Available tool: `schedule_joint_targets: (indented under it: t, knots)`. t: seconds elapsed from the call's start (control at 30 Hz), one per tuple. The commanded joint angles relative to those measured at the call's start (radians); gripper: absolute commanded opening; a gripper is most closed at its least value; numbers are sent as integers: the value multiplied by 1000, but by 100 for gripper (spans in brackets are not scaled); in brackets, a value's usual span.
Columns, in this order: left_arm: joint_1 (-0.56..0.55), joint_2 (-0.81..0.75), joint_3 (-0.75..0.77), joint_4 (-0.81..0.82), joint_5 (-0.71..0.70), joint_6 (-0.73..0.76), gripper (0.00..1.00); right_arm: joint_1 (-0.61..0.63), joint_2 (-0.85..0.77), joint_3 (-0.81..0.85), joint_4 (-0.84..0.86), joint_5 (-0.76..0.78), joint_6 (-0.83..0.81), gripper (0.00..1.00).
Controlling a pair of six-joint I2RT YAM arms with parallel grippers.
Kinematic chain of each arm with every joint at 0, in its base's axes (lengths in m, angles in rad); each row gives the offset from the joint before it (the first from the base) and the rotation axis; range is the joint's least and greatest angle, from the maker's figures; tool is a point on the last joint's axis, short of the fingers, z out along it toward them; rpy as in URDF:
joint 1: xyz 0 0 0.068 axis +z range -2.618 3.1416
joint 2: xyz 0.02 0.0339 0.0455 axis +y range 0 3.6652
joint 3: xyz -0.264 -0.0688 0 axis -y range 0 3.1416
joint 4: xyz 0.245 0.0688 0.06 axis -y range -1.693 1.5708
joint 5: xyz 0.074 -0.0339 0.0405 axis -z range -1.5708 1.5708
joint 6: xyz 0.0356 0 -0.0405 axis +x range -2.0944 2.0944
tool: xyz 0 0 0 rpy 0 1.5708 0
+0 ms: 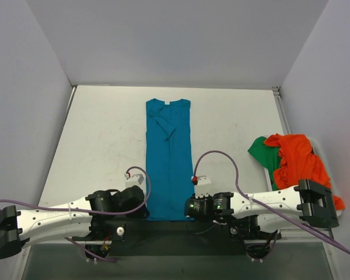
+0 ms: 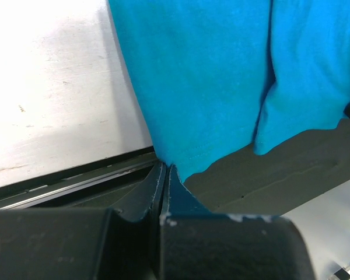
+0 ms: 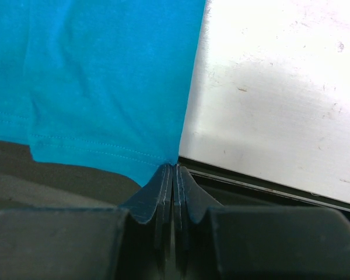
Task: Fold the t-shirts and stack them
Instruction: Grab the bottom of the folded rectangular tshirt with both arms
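Here, pale walls [image 1: 29,70] flank the white table [image 1: 105,140] under a t-shirt [image 1: 169,163].

Both low: left arm [image 1: 52,217] and right arm [image 1: 271,199] lie flat, forearms aimed inward at the shirt [image 1: 169,157] near hem. The left gripper [image 1: 144,210] is clamped on the hem's left corner, the right gripper [image 1: 188,209] on its right corner. Jaws fully closed on cloth.
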Motion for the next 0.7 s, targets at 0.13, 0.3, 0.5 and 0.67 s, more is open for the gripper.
schedule_joint_targets:
  t: [0.13,0.3,0.5,0.67]
  knots:
    - [-5,-26,-15,-9,28,-26,0,6,-48,-41,-46,14,53,7]
    - [-5,-37,-18,-27,42,-29,0,5,-80,-63,-34,-1,62,13]
    - [-5,-80,-22,-79,46,-55,40,3,-149,-104,11,-32,94,36]
    - [-5,-107,-47,-65,57,-65,45,-44,-189,-210,177,-150,114,36]
